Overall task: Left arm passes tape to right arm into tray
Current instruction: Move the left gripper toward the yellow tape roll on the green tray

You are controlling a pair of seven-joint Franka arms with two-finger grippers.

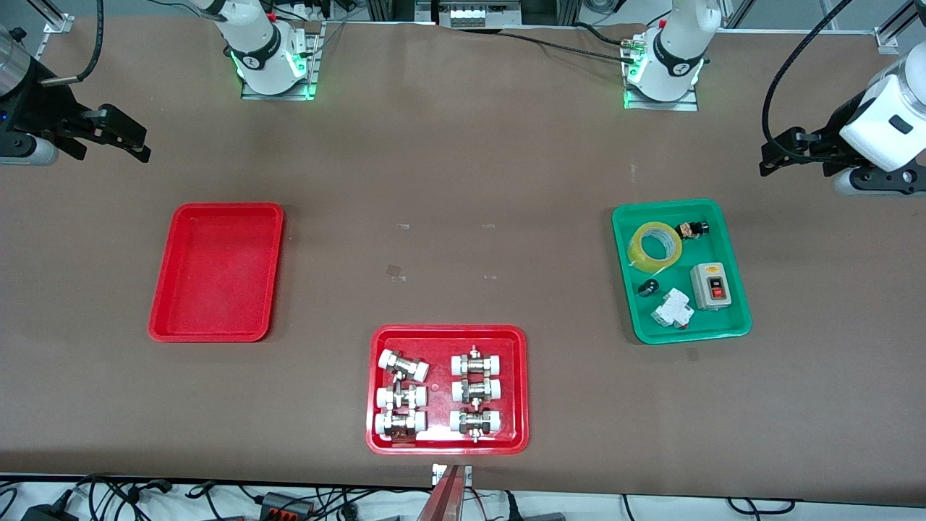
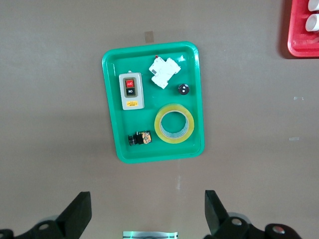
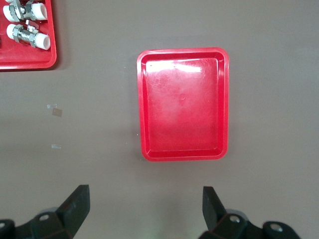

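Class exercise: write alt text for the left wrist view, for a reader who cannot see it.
A green tray sits on a brown table, holding a roll of yellow tape, a grey switch box, a white breaker and two small black parts. The left end effector hangs open above the table beside the tray, holding nothing.

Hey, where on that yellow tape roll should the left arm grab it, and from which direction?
From straight above: the tape lies flat in the green tray, hole up. One finger in the hole, one outside, pinching the ring wall where the rim stands clear.
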